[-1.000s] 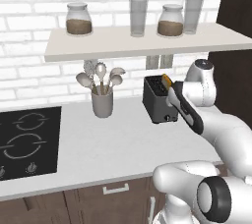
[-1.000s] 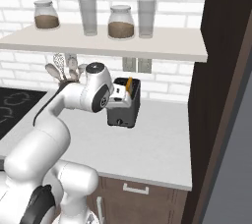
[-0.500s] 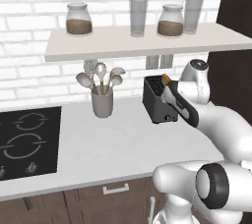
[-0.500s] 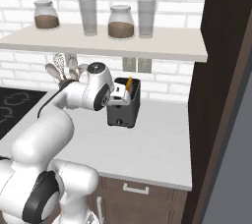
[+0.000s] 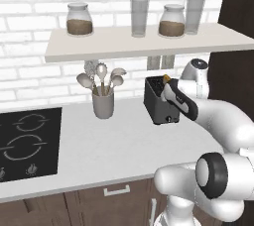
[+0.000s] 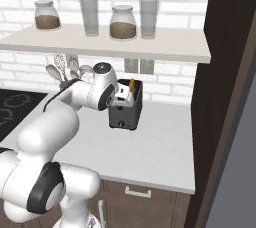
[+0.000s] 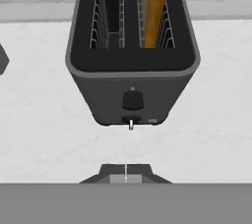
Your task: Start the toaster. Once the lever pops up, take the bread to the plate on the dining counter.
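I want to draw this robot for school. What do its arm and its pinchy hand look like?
The arm is made of smooth, rounded white tubes with dark grey-black rings at the joints. Its gripper ends in two small dark fingertips with pale pads.

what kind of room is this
A kitchen, rendered rather than real. A dark toaster with bread in one slot stands on a pale worktop, a black hob is set into it, and a cup of utensils stands below a shelf of jars.

Our arm reaches forward, bent at the elbow. Our end effector points downward. Its jaws are pressed together, holding nothing.
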You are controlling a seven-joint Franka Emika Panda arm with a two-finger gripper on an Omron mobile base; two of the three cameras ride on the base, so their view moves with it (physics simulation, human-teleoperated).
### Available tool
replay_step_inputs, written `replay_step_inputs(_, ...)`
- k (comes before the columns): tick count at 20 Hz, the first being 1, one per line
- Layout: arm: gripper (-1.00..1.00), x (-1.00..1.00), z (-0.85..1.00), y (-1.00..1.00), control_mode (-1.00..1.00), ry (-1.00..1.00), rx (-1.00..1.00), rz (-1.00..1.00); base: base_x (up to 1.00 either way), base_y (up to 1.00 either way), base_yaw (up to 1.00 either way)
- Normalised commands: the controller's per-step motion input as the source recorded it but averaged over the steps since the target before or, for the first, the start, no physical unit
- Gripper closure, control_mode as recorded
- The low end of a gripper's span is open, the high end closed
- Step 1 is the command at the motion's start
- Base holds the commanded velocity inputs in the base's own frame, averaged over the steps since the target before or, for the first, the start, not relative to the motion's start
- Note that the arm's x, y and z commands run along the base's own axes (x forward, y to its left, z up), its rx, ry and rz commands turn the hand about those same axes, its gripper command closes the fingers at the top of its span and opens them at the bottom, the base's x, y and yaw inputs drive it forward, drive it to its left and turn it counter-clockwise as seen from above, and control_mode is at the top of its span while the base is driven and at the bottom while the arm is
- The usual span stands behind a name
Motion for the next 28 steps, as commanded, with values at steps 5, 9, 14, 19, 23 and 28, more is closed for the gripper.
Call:
replay_step_inputs(5, 1.0, 0.18, -0.18, 0.0, -1.0, 0.0, 0.0, 0.0, 0.0, 0.0, 0.0)
replay_step_inputs(9, 1.0, 0.21, -0.23, 0.0, -1.0, 0.0, 0.0, 0.0, 0.0, 0.0, 0.0)
replay_step_inputs(14, 1.0, 0.14, -0.22, 0.0, -1.0, 0.0, 0.0, 0.0, 0.0, 0.0, 0.0)
replay_step_inputs(19, 1.0, 0.14, -0.03, 0.0, -1.0, 0.0, 0.0, 0.0, 0.0, 0.0, 0.0)
replay_step_inputs(23, 1.0, 0.16, -0.01, 0.0, -1.0, 0.0, 0.0, 0.0, 0.0, 0.0, 0.0)
replay_step_inputs(28, 1.0, 0.17, -0.03, 0.0, -1.0, 0.0, 0.0, 0.0, 0.0, 0.0, 0.0)
